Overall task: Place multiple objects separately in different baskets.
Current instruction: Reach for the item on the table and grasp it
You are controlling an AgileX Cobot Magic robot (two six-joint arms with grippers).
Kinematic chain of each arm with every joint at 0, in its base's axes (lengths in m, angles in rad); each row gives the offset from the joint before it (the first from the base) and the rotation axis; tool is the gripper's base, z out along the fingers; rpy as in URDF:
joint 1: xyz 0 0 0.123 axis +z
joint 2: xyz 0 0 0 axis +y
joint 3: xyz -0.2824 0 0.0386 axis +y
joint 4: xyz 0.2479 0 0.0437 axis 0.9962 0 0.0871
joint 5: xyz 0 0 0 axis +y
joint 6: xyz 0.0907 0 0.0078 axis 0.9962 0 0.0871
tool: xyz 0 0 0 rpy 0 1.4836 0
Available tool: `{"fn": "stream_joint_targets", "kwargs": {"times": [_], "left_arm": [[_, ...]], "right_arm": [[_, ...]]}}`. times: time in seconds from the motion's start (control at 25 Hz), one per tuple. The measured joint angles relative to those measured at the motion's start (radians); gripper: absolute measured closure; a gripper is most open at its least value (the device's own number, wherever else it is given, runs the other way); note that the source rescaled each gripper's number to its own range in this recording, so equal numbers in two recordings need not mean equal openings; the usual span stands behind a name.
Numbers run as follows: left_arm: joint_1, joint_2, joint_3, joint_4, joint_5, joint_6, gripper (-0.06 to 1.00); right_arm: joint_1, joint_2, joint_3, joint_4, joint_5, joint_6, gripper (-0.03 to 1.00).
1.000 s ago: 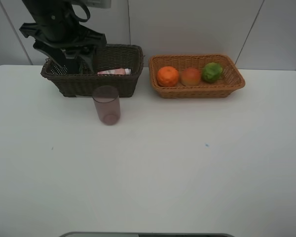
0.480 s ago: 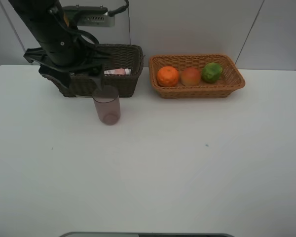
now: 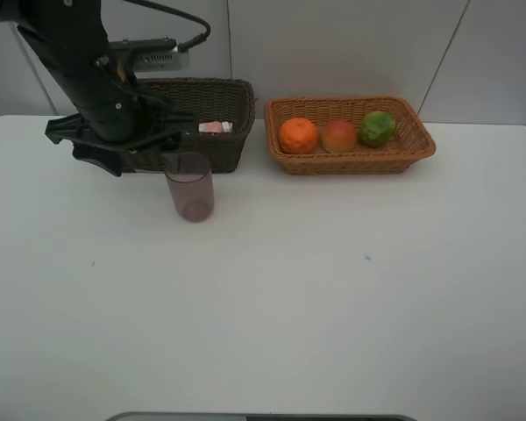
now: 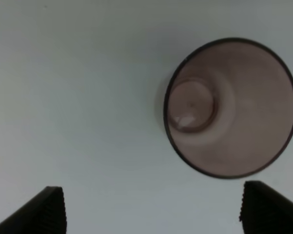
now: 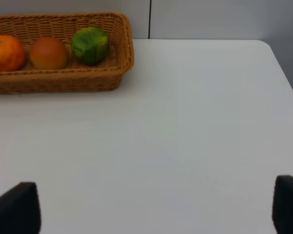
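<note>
From the high camera, the left gripper (image 3: pixel 171 149) hangs over the front edge of the dark brown wicker basket (image 3: pixel 212 101), right above the translucent pinkish-purple cup (image 3: pixel 190 186), which stands upright on the white table (image 3: pixel 333 289) just in front of that basket. A pink bottle (image 3: pixel 214 127) peeks out inside the dark basket. The light orange-brown basket (image 3: pixel 412 140) next to it holds an orange (image 3: pixel 298 135), a red-orange round fruit (image 3: pixel 338 136) and a green fruit (image 3: pixel 377 128) in a row. Left wrist cam looks straight down into the cup (image 4: pixel 232 107), with both fingertips (image 4: pixel 44 212) spread wide and empty. Right wrist cam shows its fingertips (image 5: pixel 14 207) wide apart too, nothing between them, well away from the fruit basket (image 5: pixel 122 53) with the orange (image 5: pixel 6 52), red-orange fruit (image 5: pixel 48 52) and green fruit (image 5: pixel 90 45).
</note>
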Motion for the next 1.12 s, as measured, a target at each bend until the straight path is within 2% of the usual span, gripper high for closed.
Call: {"fn": "stream_joint_targets", "kwargs": {"times": [0.2, 1.12], "left_arm": [[0.0, 0.052, -0.001, 0.0, -0.046, -0.07, 0.02], [0.038, 0.176, -0.043, 0.011, -0.162, -0.101, 0.02]], "right_arm": [[0.0, 0.0, 0.0, 0.0, 0.0, 0.0, -0.03], [0.0, 0.0, 0.0, 0.0, 0.0, 0.0, -0.03]]}}
